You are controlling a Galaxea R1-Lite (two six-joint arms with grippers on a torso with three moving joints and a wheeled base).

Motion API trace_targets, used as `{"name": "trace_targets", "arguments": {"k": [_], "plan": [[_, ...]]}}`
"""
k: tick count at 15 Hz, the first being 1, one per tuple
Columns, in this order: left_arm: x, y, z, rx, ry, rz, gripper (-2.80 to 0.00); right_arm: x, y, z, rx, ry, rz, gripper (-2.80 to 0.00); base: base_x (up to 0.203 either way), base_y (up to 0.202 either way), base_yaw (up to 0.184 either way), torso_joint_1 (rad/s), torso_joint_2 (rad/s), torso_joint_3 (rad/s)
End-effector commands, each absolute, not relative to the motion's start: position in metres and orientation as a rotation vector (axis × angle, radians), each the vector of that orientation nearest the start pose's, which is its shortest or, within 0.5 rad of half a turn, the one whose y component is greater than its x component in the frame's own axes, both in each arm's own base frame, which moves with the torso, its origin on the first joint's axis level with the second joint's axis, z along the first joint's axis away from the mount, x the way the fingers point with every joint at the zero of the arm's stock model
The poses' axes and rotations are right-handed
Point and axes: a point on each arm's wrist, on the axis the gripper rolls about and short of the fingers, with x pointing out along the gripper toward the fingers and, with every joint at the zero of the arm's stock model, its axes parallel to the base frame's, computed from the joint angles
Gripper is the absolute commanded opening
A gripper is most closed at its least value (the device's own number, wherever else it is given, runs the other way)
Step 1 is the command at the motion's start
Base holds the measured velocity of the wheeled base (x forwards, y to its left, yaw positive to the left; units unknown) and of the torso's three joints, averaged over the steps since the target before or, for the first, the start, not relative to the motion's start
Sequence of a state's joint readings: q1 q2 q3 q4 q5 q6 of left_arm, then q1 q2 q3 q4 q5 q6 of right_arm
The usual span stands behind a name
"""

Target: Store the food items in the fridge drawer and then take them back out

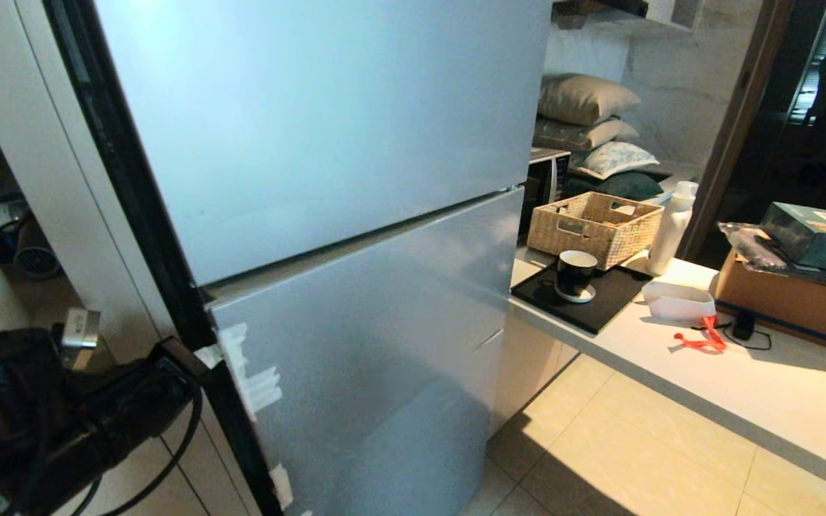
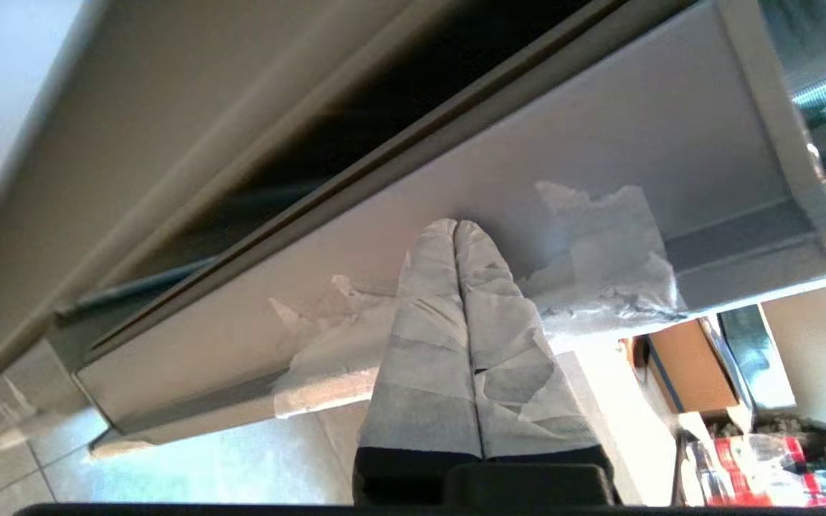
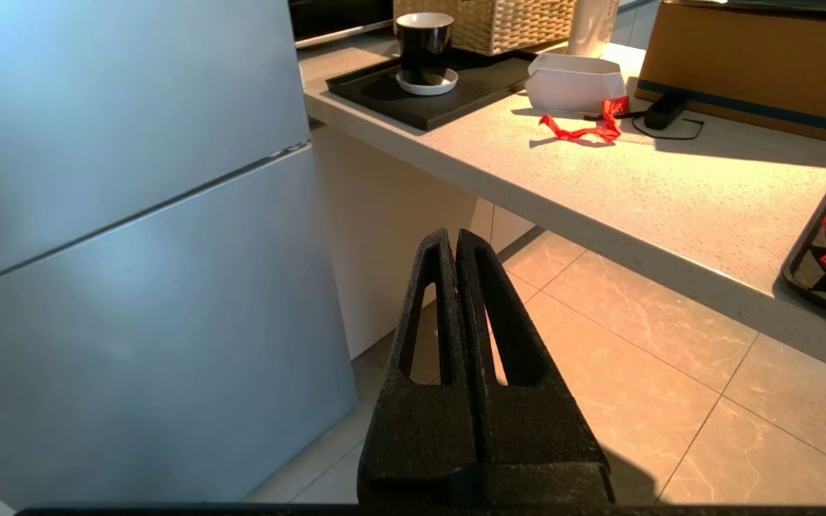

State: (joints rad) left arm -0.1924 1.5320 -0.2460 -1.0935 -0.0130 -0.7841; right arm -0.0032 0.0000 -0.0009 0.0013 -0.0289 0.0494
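Fridge (image 1: 355, 215) fills most of the head view: two silver-blue doors, upper and lower, the upper closed, the lower slightly ajar. No drawer visible, no red fruit visible in any view; where the food item sits I cannot tell.

Lower door (image 1: 377, 344) carries patches of torn white tape (image 1: 259, 387) along its near edge. Beside the fridge runs a counter (image 1: 757, 401) with a wicker basket (image 1: 592, 226), a black mug (image 1: 575, 274) on a dark tray (image 1: 599, 301), and a cardboard box (image 1: 793, 301).

Left gripper (image 2: 456, 223): tape-wrapped fingers (image 2: 427, 344) pressed together, holding nothing, tips at or just off the taped side edge of the lower door, near the dark gap beside it. Judged: it is working to get that door open.

Right gripper (image 3: 454, 233): fingers closed, empty, hanging over the floor tiles, idle.

Progress, judged: very early. Door only slightly open, drawer not pulled, nothing stored, nothing retrieved.
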Motion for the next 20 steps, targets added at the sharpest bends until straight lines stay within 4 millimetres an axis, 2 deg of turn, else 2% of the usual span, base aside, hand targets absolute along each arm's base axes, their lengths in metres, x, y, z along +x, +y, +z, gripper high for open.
{"name": "trace_targets", "arguments": {"k": [1,8,11,13,18,20], "plan": [[0.199,-0.043,0.137,-0.767,0.244,-0.141,-2.8,-0.023,-0.001,0.076,0.05,0.002,-0.032,-2.8,0.0,0.0,0.0,0.0,0.0,0.0],[0.175,-0.057,0.134,-0.751,0.288,-0.237,-2.8,-0.023,-0.001,0.076,0.046,0.001,-0.032,-2.8,0.0,0.0,0.0,0.0,0.0,0.0],[0.157,-0.06,0.144,-0.754,0.248,-0.308,-2.8,-0.023,-0.001,0.076,0.046,0.001,-0.032,-2.8,0.0,0.0,0.0,0.0,0.0,0.0],[0.14,-0.063,0.142,-0.747,0.266,-0.362,-2.8,-0.023,-0.001,0.076,0.046,0.001,-0.032,-2.8,0.0,0.0,0.0,0.0,0.0,0.0],[0.101,-0.055,0.142,-0.75,0.242,-0.459,-2.8,-0.023,-0.001,0.076,0.046,0.001,-0.032,-2.8,0.0,0.0,0.0,0.0,0.0,0.0],[0.093,-0.051,0.15,-0.757,0.198,-0.482,-2.8,-0.023,-0.001,0.076,0.046,0.001,-0.032,-2.8,0.0,0.0,0.0,0.0,0.0,0.0]]}}
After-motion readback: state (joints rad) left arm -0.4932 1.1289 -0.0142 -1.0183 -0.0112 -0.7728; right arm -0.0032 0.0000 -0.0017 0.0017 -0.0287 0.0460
